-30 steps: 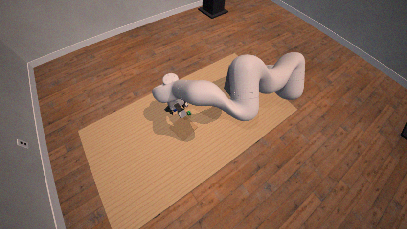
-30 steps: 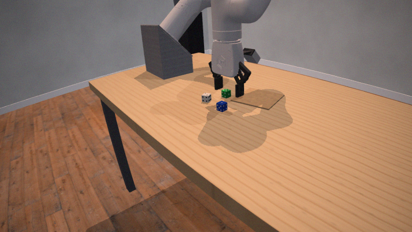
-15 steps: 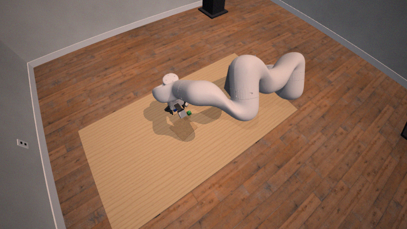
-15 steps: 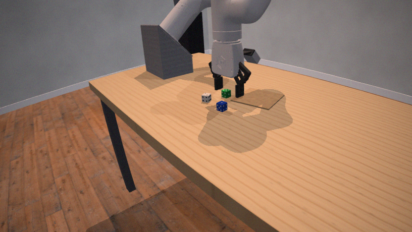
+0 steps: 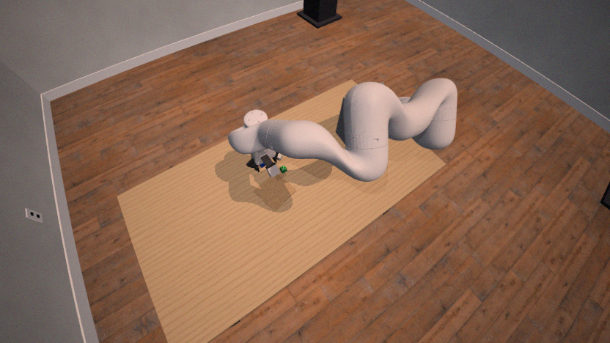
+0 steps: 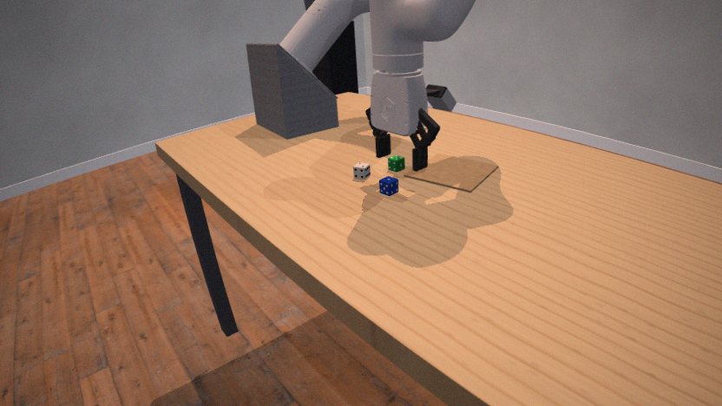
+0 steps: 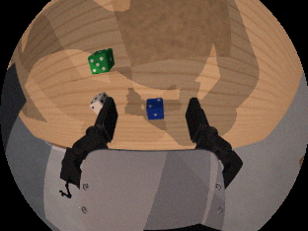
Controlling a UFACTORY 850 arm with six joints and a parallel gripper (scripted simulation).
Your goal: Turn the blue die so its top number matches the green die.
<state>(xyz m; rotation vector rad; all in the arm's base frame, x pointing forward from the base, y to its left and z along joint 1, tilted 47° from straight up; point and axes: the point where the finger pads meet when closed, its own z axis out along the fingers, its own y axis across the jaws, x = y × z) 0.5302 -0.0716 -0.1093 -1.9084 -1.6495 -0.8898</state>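
No readable text; pips on blue die point(image 6: 388, 186), green die point(image 6: 396, 163) too small to count only in the top view.

A: Where do the cams sit?

B: Top cam: high, far back, angled down over the whole table point(image 5: 204, 256) and floor. Exterior cam: near table height, off one corner, facing across it, closer in.

A: And the wrist cam?

B: Closest, fisheye, looking down between the gripper point(image 7: 152, 115) fingers. All 3 share the blue die point(image 6: 388, 186) and green die point(image 6: 396, 163).
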